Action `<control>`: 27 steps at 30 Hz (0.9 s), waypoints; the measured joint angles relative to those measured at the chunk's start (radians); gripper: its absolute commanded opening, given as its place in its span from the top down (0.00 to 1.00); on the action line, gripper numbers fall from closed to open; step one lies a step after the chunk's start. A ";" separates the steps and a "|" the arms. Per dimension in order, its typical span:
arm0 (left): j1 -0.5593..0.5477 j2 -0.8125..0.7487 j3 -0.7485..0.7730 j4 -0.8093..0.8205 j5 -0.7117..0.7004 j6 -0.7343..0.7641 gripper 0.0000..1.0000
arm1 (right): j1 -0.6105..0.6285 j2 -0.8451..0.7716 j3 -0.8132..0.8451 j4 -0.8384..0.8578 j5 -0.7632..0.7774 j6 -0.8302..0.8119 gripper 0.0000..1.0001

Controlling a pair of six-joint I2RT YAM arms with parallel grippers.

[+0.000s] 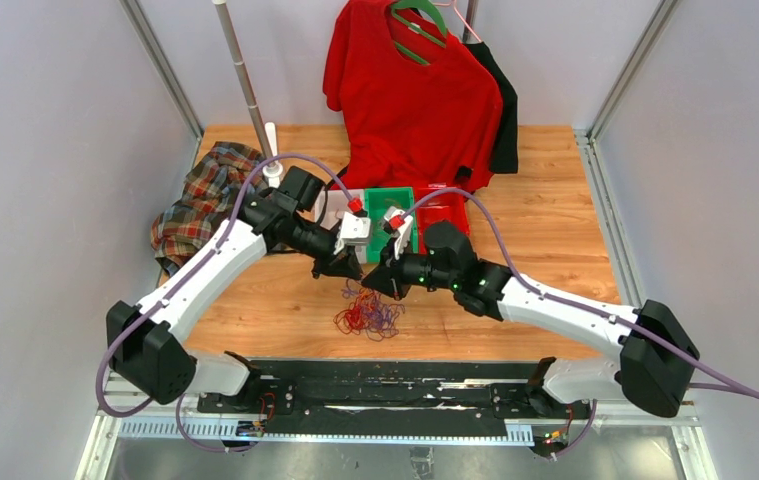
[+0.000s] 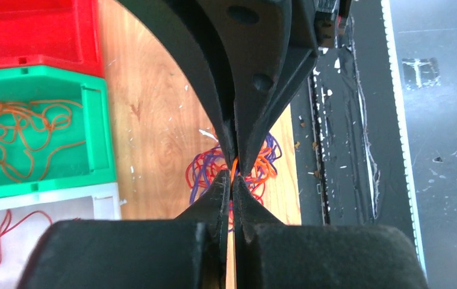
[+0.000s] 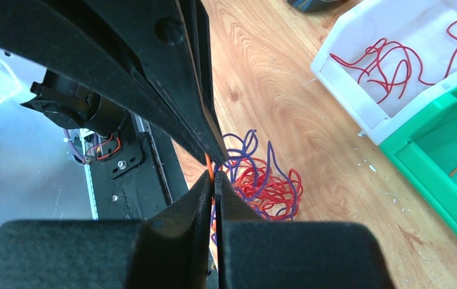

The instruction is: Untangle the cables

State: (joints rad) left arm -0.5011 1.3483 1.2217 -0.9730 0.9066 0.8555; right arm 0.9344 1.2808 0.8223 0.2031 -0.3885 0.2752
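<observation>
Where the two arms converged above the middle of the wooden surface point(image 1: 545, 230), the left hand point(image 2: 232, 179) and the right hand point(image 3: 214, 178) met tip to tip, very nearly touching. Each hand was pressed together, its fingers flat against one another. Each pinched the same orange strand point(image 2: 235, 164), which bridged the narrow gap between the two sets of tips.

The cables point(image 1: 367, 315) lay as a loose, curly bundle of red, orange and purple wires on the bare wood directly beneath the hands. The bundle sat towards the near edge of the surface, close to the black rail point(image 1: 385, 385) that carried the arm bases. The pinched strand rose out of this bundle; the other loops rested on the wood.

Three bins stood side by side beyond the hands: a white bin point(image 3: 353, 99) on the left, a green bin point(image 2: 102, 120) in the middle and a red bin point(image 2: 33, 30) on the right. The white bin held a few red wires point(image 3: 388, 63), and the green bin held several orange wires point(image 2: 27, 129); the contents of the red bin could not be made out.

A plaid cloth point(image 1: 200, 205) lay at the far left of the surface, well apart from the bundle. A red shirt point(image 1: 405, 100) on a green hanger point(image 1: 420, 25) hung at the back.
</observation>
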 measured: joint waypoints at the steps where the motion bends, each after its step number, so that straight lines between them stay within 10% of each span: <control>1: 0.000 -0.006 0.000 0.000 -0.006 -0.001 0.99 | 0.000 -0.005 -0.006 0.008 0.005 0.002 0.81; 9: -0.001 -0.080 0.007 0.039 -0.089 -0.128 0.99 | 0.011 -0.099 -0.103 0.042 0.145 0.015 0.33; 27: -0.001 -0.203 0.076 0.117 -0.141 -0.458 0.99 | 0.111 -0.047 -0.106 0.297 0.469 -0.009 0.31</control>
State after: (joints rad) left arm -0.5018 1.1458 1.2976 -0.8555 0.7658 0.3973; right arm 1.0451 1.2339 0.7162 0.4999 0.0803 0.2661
